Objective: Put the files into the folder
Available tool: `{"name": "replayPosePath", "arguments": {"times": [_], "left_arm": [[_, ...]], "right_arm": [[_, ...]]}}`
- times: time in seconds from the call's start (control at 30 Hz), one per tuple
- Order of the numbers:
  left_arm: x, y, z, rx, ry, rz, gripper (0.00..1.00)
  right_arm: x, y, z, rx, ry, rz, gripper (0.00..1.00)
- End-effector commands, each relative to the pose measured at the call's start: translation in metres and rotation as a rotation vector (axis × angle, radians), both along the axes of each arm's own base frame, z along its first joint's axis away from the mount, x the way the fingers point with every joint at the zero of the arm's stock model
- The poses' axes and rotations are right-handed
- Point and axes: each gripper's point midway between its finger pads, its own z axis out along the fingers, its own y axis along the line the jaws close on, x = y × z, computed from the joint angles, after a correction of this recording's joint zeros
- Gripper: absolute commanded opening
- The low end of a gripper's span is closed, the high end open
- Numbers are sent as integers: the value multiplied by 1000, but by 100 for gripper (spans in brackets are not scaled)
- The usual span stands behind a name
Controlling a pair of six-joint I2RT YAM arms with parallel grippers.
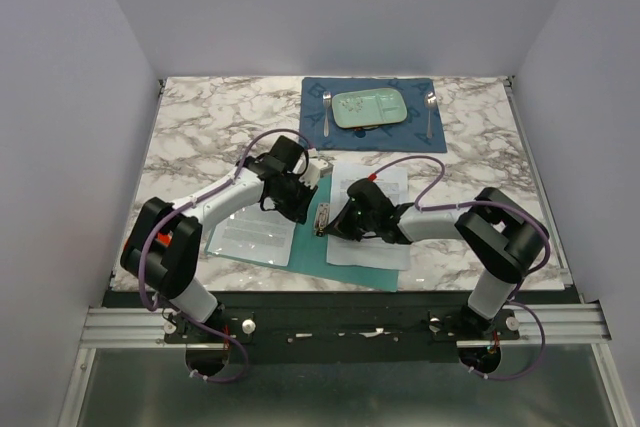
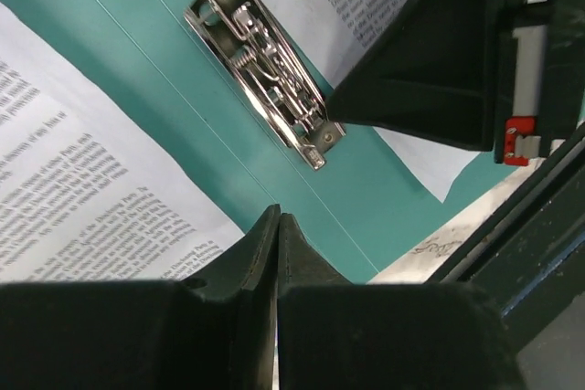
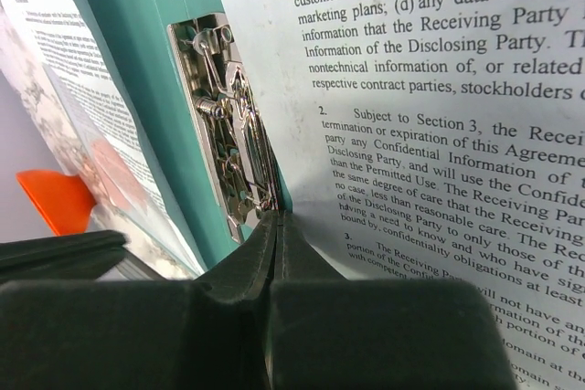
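Right wrist: both sets of jaws together and empty, folder [image 3: 151, 61] open beneath, files [image 3: 439, 162] either side of them, clip [image 3: 228, 134] just ahead, so it's the clamping step, I'd say, and next, lever it open.

Marble table [image 1: 200, 127]
Blue placemat [image 1: 390, 140] lies at the far side, open teal folder [image 1: 308, 252] by the near edge.

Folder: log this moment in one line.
folder open on table | files on both leaves | left gripper shut over folder | right gripper shut, tips at clip
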Motion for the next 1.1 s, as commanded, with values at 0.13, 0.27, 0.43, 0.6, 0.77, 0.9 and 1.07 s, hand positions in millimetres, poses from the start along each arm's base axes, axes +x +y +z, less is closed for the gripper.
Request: {"name": "replayPosePath", "arguments": {"times": [0.13, 0.27, 0.43, 0.6, 0.77, 0.9, 1.07], "left_arm": [[-18, -11, -3, -88, 51, -42, 34], [-23, -11, -6, -109, 54, -35, 62], [-20, -10, -13, -92, 55, -21, 59], [-11, -11, -19, -76, 42, 16, 35], [-5, -13, -25, -57, 34, 22, 34], [-5, -15, -29, -47, 33, 17, 40], [-3, -16, -31, -38, 36, 46, 44]], "right_arm": [[-25, -50, -61, -202, 95, -47, 3], [-26, -51, -65, -198, 99, -56, 1], [-28, -52, -68, -180, 102, -73, 0], [-29, -53, -69, -167, 102, -81, 0], [-30, -52, -71, -162, 109, -79, 0], [-31, -52, -73, -162, 112, -78, 0], [-34, -54, -76, -160, 119, -80, 0]]}}
